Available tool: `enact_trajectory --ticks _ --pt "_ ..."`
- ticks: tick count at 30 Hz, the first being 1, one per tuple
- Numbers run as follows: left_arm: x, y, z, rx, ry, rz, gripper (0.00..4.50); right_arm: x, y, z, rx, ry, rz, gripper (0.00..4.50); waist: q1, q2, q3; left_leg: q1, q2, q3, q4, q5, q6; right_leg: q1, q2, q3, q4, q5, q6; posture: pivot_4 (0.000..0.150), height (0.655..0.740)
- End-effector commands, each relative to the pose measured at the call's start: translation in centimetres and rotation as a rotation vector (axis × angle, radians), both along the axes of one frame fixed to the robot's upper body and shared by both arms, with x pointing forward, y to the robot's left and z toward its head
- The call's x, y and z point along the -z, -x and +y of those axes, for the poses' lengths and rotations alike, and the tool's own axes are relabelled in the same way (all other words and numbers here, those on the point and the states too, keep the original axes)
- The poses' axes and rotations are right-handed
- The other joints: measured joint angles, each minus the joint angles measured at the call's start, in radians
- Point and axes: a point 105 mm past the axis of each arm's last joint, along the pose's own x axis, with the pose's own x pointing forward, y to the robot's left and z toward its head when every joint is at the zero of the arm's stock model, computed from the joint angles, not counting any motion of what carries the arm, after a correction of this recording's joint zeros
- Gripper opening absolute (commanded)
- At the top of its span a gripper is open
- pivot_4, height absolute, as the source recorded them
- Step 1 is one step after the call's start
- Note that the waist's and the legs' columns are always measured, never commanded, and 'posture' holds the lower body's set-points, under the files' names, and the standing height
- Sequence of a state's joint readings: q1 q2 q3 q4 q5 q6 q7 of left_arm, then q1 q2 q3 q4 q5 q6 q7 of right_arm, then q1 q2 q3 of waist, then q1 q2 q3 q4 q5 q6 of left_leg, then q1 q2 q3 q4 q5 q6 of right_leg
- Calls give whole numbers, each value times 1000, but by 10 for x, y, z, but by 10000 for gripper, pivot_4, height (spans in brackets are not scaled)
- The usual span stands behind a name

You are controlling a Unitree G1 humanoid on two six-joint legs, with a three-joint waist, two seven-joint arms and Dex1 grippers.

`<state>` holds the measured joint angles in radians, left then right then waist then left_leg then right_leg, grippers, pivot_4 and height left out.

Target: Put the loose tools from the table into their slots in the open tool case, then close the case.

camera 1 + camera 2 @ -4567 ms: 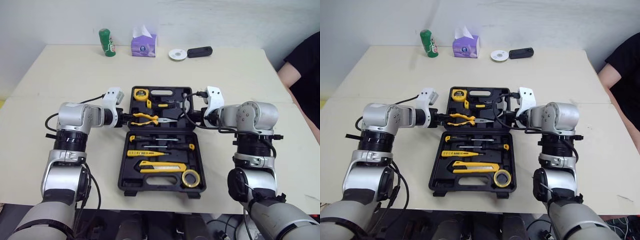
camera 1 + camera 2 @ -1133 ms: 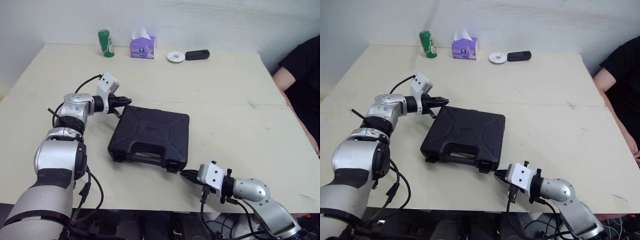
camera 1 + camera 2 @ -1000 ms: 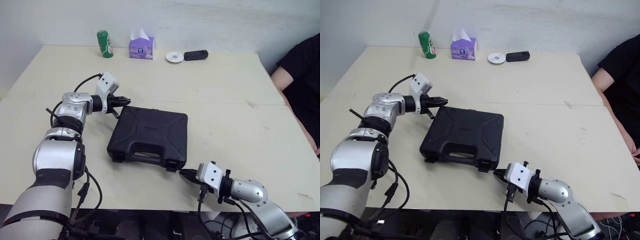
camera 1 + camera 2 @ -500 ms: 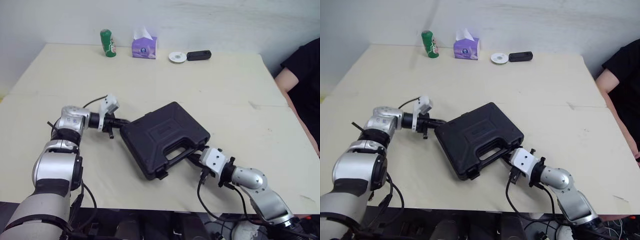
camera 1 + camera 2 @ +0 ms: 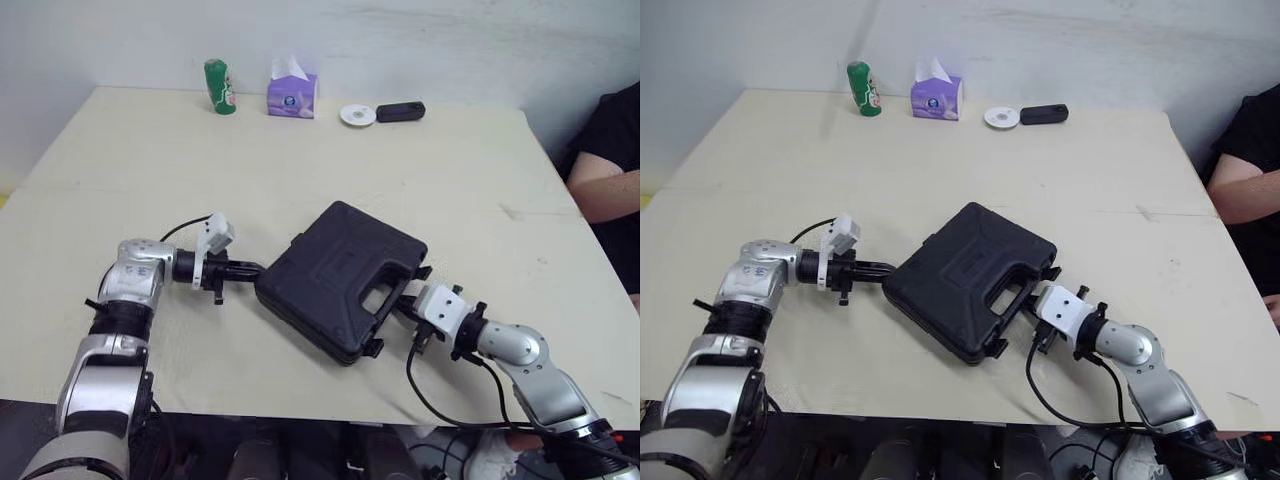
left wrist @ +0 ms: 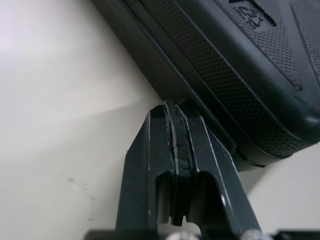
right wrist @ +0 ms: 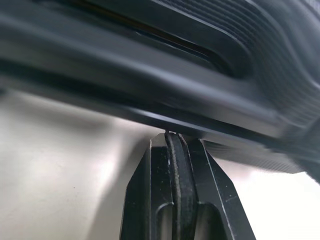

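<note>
The black tool case (image 5: 340,275) lies closed on the table, turned at an angle so its handle side faces the front right. My left gripper (image 5: 252,268) is shut, and its tips touch the case's left corner, seen close up in the left wrist view as gripper (image 6: 171,107) against case (image 6: 225,75). My right gripper (image 5: 403,308) is shut too. Its tips press against the case's handle-side edge (image 7: 175,75), and the right wrist view shows the gripper (image 7: 172,137) just under that edge. No loose tools lie on the table.
Along the far edge stand a green can (image 5: 216,86), a purple tissue box (image 5: 292,95), a white disc (image 5: 353,115) and a black device (image 5: 400,110). A person's arm (image 5: 605,180) rests at the table's right side. The front edge is close behind both grippers.
The case was closed and then turned counterclockwise, its handle swinging from the front toward the right. Both shut grippers stayed against it, the left one drawing nearer and the right one moving away.
</note>
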<state>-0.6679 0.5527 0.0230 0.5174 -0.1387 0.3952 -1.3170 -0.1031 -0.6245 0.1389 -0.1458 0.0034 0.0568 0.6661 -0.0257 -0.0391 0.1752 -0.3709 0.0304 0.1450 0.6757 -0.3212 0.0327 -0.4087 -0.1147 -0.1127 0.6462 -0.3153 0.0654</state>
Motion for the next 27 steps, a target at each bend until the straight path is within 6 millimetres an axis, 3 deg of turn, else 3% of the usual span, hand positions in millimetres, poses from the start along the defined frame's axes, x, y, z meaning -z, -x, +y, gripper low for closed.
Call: enact_trajectory --ticks 1,6,9,13,17,24,27 --pt "-2 1 -4 -62 53 0 1027 3 -4 -12 66 61 11 0 0 0 0 0 0 0 0 0 0 0 0 0 0 0 0 1500 7400" --pt "-15 -11 2 -149 101 -51 1027 1 -3 -22 96 107 27 0 2 0 0 -1 0 -1 0 0 0 0 0 0 0 0 0 1500 7400" --pt "-25 -32 -1 -246 112 -119 1027 -5 -8 -38 181 147 10 0 12 0 0 -1 0 -1 0 0 0 0 0 -1 -1 0 0 1500 7400" --pt "-25 -47 -16 -289 111 -170 1027 -16 -11 -56 300 152 -21 0 26 0 0 -1 0 0 0 -2 1 0 -1 -1 -1 0 0 1500 7400" --pt "-19 -52 -31 -287 118 -150 1027 -11 -19 -70 435 138 -36 0 25 0 0 -2 0 0 0 -2 1 -1 0 -1 -1 0 1 1500 7400" --pt "-7 -52 -45 -253 113 -152 1027 -16 -34 -39 416 23 -109 0 17 1 1 -1 0 2 1 -2 0 -1 1 0 -1 0 1 1500 7400" --pt "-7 -51 -44 -278 148 -157 1027 -17 -35 -11 324 -22 -134 0 16 1 1 -1 1 1 1 -2 0 -1 1 -1 -1 0 0 1500 7400"
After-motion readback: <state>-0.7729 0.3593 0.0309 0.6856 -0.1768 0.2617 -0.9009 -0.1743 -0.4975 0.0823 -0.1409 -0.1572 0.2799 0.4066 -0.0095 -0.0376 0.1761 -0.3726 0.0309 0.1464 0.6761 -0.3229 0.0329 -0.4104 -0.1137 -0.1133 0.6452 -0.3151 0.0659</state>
